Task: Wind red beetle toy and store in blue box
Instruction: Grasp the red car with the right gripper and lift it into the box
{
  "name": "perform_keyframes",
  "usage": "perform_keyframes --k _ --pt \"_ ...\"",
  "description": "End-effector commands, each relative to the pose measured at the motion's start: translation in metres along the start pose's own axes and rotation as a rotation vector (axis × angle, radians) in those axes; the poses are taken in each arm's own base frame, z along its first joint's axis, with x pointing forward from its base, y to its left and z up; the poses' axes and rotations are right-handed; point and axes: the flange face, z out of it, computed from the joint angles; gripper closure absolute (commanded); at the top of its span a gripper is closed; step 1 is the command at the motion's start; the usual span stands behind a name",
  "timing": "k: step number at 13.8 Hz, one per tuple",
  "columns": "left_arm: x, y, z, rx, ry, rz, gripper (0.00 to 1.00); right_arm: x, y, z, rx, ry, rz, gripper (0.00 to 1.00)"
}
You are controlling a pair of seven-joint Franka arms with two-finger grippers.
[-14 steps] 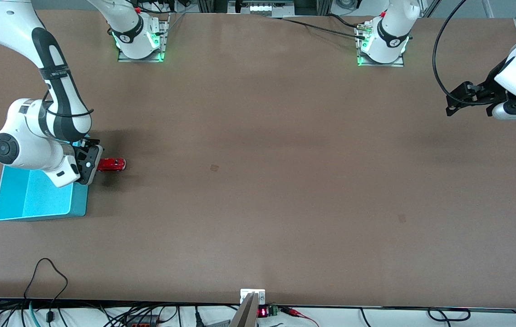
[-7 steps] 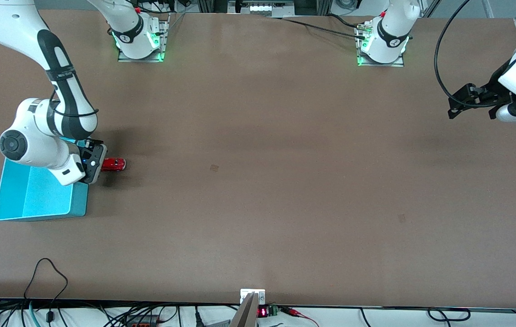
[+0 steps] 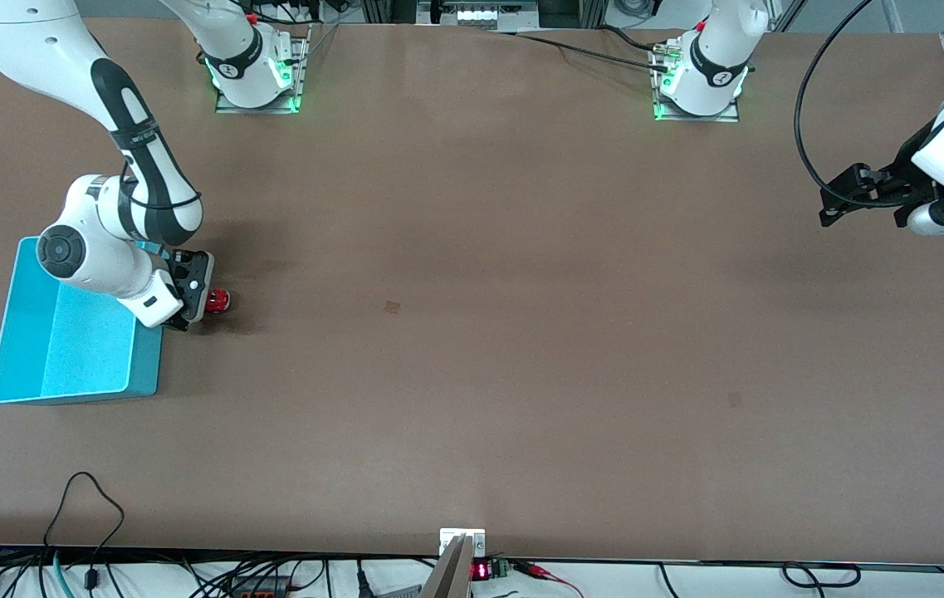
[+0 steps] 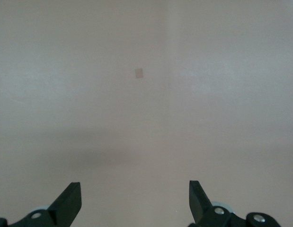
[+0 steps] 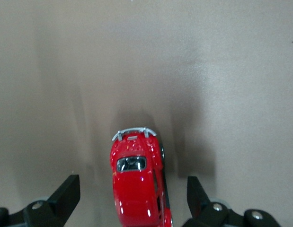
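From the front camera, the blue box (image 3: 73, 349) sits on the brown surface (image 3: 472, 332) at the right arm's end. The red beetle toy (image 3: 217, 300) stands on the surface just beside the box, toward the left arm's end of it, and is mostly hidden under the right gripper (image 3: 193, 286), which hangs directly over it. The left gripper (image 3: 841, 199) hangs over bare surface at the left arm's end, well apart from toy and box; that arm waits.

In the left wrist view, the left gripper (image 4: 135, 198) has its jaws spread wide, with only bare surface and a small pale mark (image 4: 138, 73) below.

In the right wrist view, the right gripper (image 5: 133, 196) has its jaws wide apart, one on each side of the red beetle toy (image 5: 137, 182), neither touching it. The toy rests upright on its wheels, its silvery bumper (image 5: 133, 131) pointing away from the gripper.
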Motion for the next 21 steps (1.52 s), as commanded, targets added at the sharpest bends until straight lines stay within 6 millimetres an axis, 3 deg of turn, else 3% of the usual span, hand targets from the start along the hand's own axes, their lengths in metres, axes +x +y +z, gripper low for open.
perform_keyframes --k 1,4,5,6,7,9,11,12,16,19,21 --pt "0.003 0.0 -0.006 -0.014 0.004 0.002 0.0 0.002 -0.008 0.009 -0.024 0.01 -0.02 0.0" --pt "0.003 0.0 -0.006 -0.014 0.003 0.002 0.0 0.004 -0.006 0.016 -0.038 0.007 -0.052 0.04" --pt "0.003 0.0 -0.005 -0.014 0.001 0.002 0.0 0.004 -0.006 0.017 -0.037 0.006 -0.087 0.25" --pt "0.003 0.001 -0.006 -0.014 0.003 0.004 0.0 0.004 -0.006 0.016 -0.038 0.008 -0.086 0.59" --pt "0.003 0.0 -0.005 -0.014 0.001 0.002 0.0 0.004 -0.005 0.013 -0.044 0.009 -0.086 0.76" --pt "0.003 0.0 -0.005 -0.014 0.001 0.002 0.0 0.007 -0.005 0.009 -0.049 0.009 -0.09 0.83" --pt "0.003 0.0 -0.005 -0.014 0.001 0.002 0.0 0.02 -0.002 -0.013 -0.079 0.014 -0.075 0.85" --pt "0.003 0.0 -0.005 -0.014 0.001 0.001 0.0 0.034 0.004 -0.043 -0.102 0.021 -0.033 0.86" --pt "0.003 0.0 -0.005 -0.014 0.001 0.001 0.0 0.067 0.008 -0.105 -0.186 0.101 0.105 0.92" --pt "0.003 0.0 -0.005 -0.014 0.001 0.001 0.0 0.063 0.028 -0.155 -0.261 0.134 0.23 0.92" --pt "0.003 0.0 -0.005 -0.014 0.001 0.001 0.0 0.038 0.035 -0.173 -0.247 0.129 0.278 0.93"
